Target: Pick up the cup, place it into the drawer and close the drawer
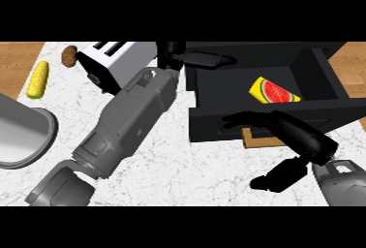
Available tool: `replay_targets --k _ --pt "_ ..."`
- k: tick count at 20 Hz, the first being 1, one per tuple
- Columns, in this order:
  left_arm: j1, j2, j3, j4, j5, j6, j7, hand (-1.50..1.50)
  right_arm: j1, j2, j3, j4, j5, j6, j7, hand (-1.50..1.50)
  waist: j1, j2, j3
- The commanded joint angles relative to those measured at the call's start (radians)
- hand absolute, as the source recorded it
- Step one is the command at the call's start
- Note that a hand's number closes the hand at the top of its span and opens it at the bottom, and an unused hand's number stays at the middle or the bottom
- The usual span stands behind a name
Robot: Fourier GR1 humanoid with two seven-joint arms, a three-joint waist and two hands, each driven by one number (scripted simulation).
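Left hand [187,59], fingers curled at the drawer's [325,80] 10 o'clock corner; whether it grips the cup cannot be told, as no cup shows. Right hand [266,121], fingers extended, rests on the front wall at 6 o'clock. Watermelon slice [272,92] lies inside, centre-right; toaster [111,58] borders at 9 o'clock.

Kitchen: marble counter [178,160], toaster [114,60], corn [38,79].
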Motion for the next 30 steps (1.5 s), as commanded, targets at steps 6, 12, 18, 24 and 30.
replay_targets --k 6,12,18,24,30 --pt "0.131 0.041 0.018 -0.084 0.018 -0.104 -0.033 -1.50 -0.026 0.061 0.144 0.425 0.330 -0.164 -0.185 -1.50 0.109 -0.010 0.000" --pt "0.188 0.075 0.025 -0.149 0.013 -0.104 -0.039 -1.50 -0.235 0.108 0.086 0.850 0.408 -0.272 -0.325 1.50 0.135 -0.001 0.002" --pt "0.259 0.110 0.015 -0.241 0.025 -0.148 0.008 -1.50 -0.429 0.078 -0.058 1.073 0.356 -0.317 -0.471 1.50 0.180 0.001 0.003" --pt "0.314 0.164 0.011 -0.304 0.026 -0.189 0.025 -1.50 -0.576 0.023 -0.178 1.219 0.313 -0.378 -0.519 1.50 0.214 0.015 0.005" --pt "0.368 0.187 0.002 -0.336 0.025 -0.231 0.016 -1.50 -0.633 -0.027 -0.241 1.258 0.273 -0.382 -0.488 1.50 0.244 0.029 0.004"
